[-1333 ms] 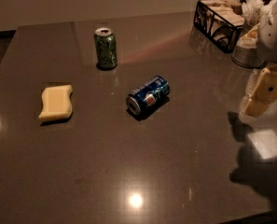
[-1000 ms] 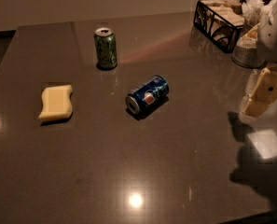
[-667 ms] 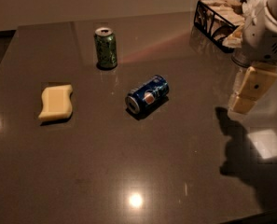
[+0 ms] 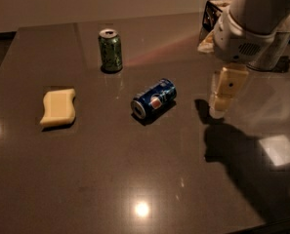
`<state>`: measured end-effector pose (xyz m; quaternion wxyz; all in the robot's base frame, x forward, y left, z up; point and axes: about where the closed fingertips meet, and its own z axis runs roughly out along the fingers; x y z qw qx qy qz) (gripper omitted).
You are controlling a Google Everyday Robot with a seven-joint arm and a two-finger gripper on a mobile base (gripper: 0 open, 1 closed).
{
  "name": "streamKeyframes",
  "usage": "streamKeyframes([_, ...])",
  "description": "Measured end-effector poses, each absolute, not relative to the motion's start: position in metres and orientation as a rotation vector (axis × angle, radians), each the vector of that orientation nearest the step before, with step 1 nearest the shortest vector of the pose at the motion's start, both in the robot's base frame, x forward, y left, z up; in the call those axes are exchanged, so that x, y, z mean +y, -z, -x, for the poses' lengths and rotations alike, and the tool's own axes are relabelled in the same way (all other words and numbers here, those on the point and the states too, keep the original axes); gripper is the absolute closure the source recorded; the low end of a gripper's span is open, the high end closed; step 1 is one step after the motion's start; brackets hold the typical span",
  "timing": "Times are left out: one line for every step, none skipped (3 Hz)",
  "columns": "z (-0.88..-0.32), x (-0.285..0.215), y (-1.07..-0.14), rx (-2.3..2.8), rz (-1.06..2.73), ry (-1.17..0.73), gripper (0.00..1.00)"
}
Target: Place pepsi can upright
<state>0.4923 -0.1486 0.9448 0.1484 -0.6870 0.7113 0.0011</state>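
Note:
The pepsi can [image 4: 154, 98], dark blue with a round red-white-blue logo, lies on its side near the middle of the dark table [image 4: 110, 179], its silver end facing front-left. My gripper [image 4: 222, 99] hangs from the white arm at the right, above the table and to the right of the can, apart from it. It holds nothing.
A green can [image 4: 110, 50] stands upright behind and left of the pepsi can. A yellow sponge [image 4: 59, 107] lies at the left. A dark wire basket [image 4: 214, 11] with items stands at the back right, partly hidden by the arm.
The arm and gripper have moved left, into the scene and closer to the pepsi can. The cans and sponge have not moved.

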Motion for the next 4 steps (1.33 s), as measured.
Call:
streamKeyframes([-0.507, -0.126, -0.936, 1.967, 2.049, -0.008, 0.0])
streamKeyframes([-0.524, -0.106, -0.923, 1.894, 2.169, 0.003, 0.0])
streamKeyframes([-0.533, -0.091, -0.908, 1.83, 2.278, 0.008, 0.0])
streamKeyframes([-0.537, -0.081, -0.889, 1.764, 2.373, 0.001, 0.0])
